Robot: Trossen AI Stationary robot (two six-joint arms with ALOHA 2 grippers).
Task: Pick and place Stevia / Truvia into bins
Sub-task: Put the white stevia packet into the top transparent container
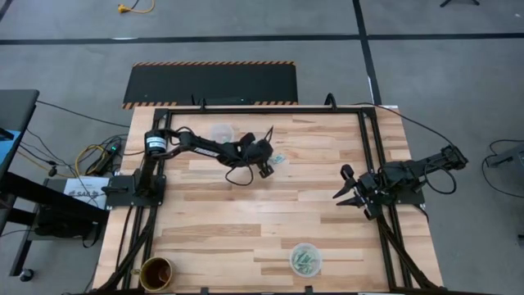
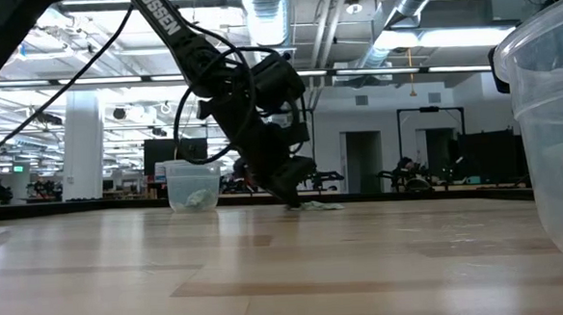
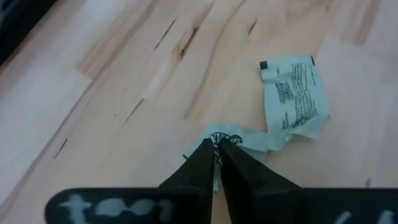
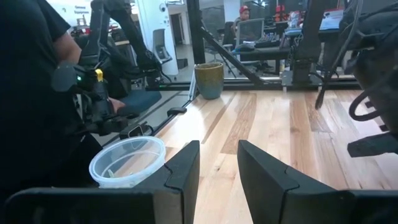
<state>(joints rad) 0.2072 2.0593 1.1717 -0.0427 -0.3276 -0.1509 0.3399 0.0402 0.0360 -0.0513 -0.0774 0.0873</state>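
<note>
Already the job is looking well under way: in the high view the cup [image 1: 305,260] at the lower right of centre is holding a heap of green-and-white packets, and the other clear cup [image 1: 221,131] near the upper middle of the table is showing a pale shape at its bottom in the low view, probably packets too, though it is too small to be sure. What is left on the bare wood is lying just right of the left gripper [image 1: 266,170], near the centre of that frame: a packet [image 3: 233,138] that the left wrist view is showing pinched at its edge between the closed fingers, the rest of it lying beyond them, printed side up and crumpled. So the left gripper is clamping a packet that is not yet lifted, and at least this one is waiting to be binned. The right gripper [image 1: 350,190] is hanging at the right edge of the table, fingers parted and holding nothing. Only the wrist view is revealing the pinch itself; the high view is giving just a greenish speck there, while the low view alone is showing the gripper pressed down at the tabletop.
</note>
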